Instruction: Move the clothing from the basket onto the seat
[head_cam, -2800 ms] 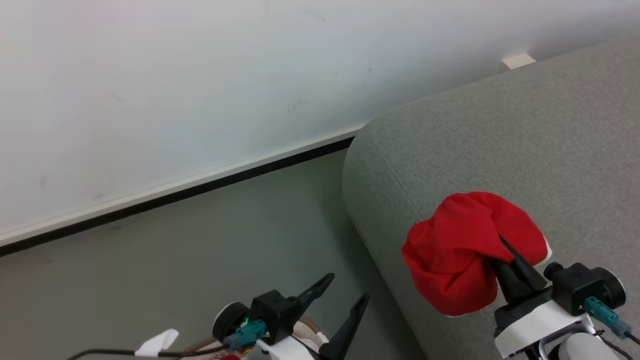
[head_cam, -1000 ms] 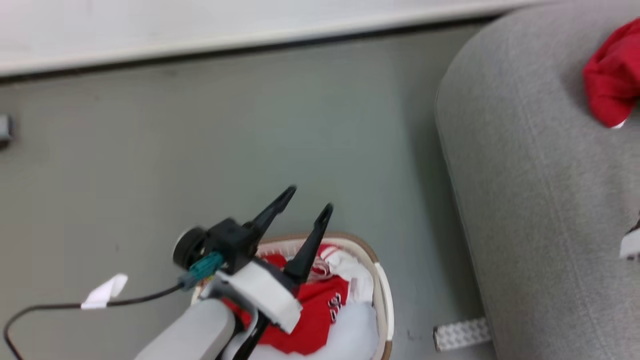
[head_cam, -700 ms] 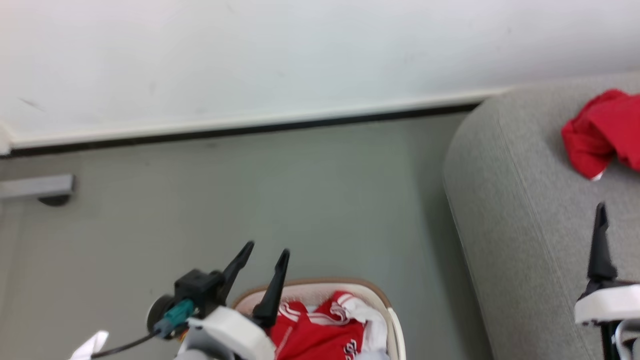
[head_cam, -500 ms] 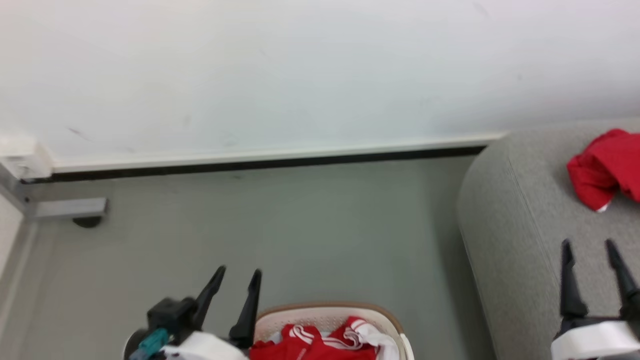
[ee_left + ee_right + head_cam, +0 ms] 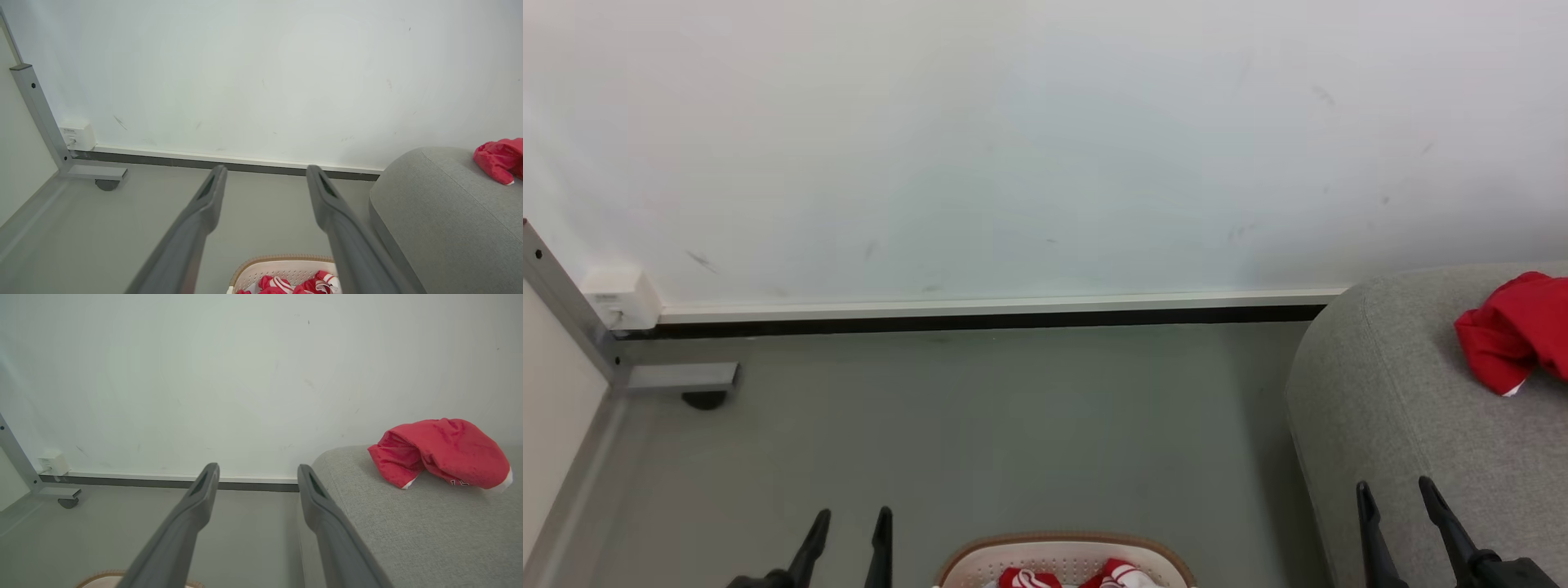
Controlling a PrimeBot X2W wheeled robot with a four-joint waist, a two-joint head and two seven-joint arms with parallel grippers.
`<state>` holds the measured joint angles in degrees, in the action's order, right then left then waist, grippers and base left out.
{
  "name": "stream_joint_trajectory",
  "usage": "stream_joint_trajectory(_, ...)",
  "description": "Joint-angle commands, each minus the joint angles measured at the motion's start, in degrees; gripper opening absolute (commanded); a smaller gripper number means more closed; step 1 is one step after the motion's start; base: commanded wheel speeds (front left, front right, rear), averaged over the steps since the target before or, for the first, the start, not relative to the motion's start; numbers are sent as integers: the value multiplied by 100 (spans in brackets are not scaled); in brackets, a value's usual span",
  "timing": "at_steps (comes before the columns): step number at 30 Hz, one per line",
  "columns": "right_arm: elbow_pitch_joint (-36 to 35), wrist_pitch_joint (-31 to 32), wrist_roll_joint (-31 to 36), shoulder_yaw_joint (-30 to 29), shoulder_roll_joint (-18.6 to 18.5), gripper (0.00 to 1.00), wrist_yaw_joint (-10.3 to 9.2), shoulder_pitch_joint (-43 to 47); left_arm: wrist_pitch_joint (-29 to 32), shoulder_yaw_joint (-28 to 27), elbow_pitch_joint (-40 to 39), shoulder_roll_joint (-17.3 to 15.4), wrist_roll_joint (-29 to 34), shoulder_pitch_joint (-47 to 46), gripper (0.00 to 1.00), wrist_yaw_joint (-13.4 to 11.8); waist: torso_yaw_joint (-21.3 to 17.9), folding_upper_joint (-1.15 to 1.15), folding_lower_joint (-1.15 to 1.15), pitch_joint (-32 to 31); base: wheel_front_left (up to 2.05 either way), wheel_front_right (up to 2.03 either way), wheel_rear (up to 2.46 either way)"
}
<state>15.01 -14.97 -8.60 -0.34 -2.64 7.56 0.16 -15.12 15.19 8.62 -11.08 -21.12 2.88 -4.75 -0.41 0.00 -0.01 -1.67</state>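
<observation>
One crumpled bright red garment with white trim (image 5: 1511, 331) lies on top of the large light grey woven-fabric sofa with rounded edges (image 5: 1405, 408), at right, near the sofa's rounded end. Right wrist view shows small white lettering at the garment's lower edge, too small to read. More clothing is in the rounded cream-white plastic laundry basket with small holes and brown rim (image 5: 1062, 540): bunched bright red garments with white stripes (image 5: 1023, 579), mostly cut off by the bottom edge of the head view. Basket stands on the smooth grey floor (image 5: 980, 425), with a strip of floor between it and the sofa. The left gripper (image 5: 853, 523) is low left in the head view, just left of the basket, long dark fingers spread apart, nothing between them. Left wrist view has the basket pile low between those fingers. The right gripper (image 5: 1393, 494) is low right, in front of the sofa's end, fingers also spread, empty, well apart from the garment on the sofa. Plain white wall (image 5: 1013, 147) behind, white skirting over a dark strip (image 5: 980, 314) at its foot. Far left: grey metal frame leg (image 5: 678, 377) on a dark caster (image 5: 704, 400), small white box (image 5: 621, 296) on the wall at floor level.
</observation>
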Motion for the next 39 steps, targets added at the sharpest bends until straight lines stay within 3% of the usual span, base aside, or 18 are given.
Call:
stream_joint_trajectory(1, 4, -13, -54, 22, -27, 100, -14, 67, -4, -96, 2, 50, 142, 84, 100, 67, 6, 0, 1, -1, 0, 0, 0)
stream_joint_trajectory(10, 33, -14, -93, 108, -27, 100, -14, 1, -4, -516, 129, 358, 560, 9, 100, 521, -8, 0, 1, 40, 0, 0, 0)
stream_joint_trajectory(23, -5, -14, -121, 168, -26, 100, -14, -131, -5, -885, 179, 631, 909, -184, 100, 916, -234, 0, 1, 186, 0, 0, 0)
stream_joint_trajectory(29, -167, -14, -138, 120, -25, 100, -14, -370, -4, -601, 344, 699, 1171, -501, 100, 1035, -471, 0, 1, 575, 0, 0, 0)
stream_joint_trajectory(39, -562, -14, -378, 51, -21, 100, -14, -1059, 372, 346, 1911, 704, 1634, -1728, 100, 1174, -1030, 0, 1, 1862, 0, 0, 0)
